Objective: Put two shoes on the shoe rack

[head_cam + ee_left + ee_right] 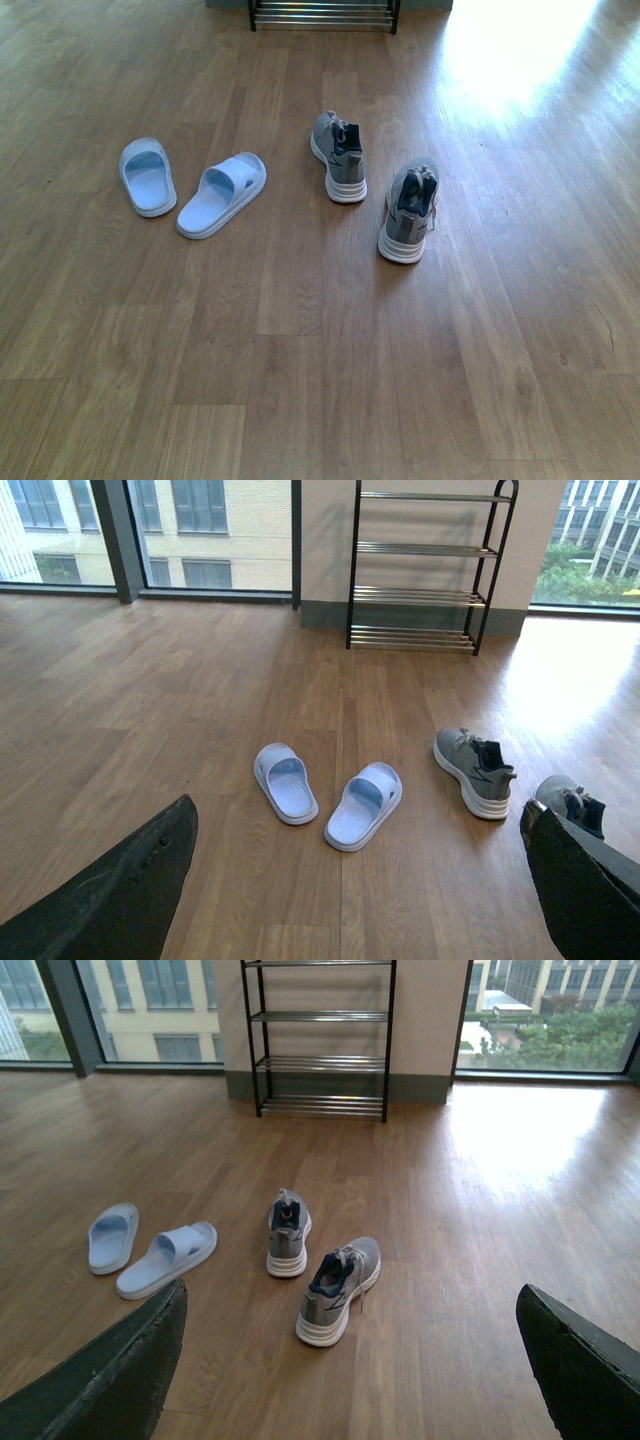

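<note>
Jaws on L arm spread wide, gripping nothing; R arm's jaws same. On wood-plank floor (300,380), L to R: two pale blue rubber slides, outer slide (148,176) and inner slide (222,194), smooth, open-toe, splayed in a V. Then two grey knit sneakers w/ thick white soles and dark collars: far sneaker (339,156), near sneaker (408,213). Shoe rack (323,14), black frame w/ thin chrome bars, stands well behind.

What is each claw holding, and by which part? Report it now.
Nothing is held. The left claw and right claw are both open and empty; the sneakers and slides all lie on the floor.
</note>
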Robot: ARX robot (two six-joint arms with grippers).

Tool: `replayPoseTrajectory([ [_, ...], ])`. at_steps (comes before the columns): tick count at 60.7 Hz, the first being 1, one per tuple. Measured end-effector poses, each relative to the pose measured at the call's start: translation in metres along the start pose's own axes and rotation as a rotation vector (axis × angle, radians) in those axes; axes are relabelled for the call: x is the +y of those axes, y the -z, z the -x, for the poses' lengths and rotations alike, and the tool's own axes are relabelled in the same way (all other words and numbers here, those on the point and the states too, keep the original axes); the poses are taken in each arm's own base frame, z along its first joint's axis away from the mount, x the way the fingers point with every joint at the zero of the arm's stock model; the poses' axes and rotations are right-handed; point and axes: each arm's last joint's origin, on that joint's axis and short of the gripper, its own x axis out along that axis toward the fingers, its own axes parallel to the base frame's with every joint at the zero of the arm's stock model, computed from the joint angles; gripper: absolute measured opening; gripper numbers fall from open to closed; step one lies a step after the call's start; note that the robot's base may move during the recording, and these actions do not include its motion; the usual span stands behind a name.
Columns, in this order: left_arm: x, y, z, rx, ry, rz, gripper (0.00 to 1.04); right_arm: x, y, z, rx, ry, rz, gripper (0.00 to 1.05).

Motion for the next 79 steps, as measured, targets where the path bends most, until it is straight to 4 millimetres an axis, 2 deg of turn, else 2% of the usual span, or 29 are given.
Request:
replayPoseTrajectory([
  [79, 0.0, 0.0, 0.0, 0.0, 0.0, 0.0, 0.95, 0.0, 0.0, 0.0, 0.0, 0.0, 0.0, 0.95],
])
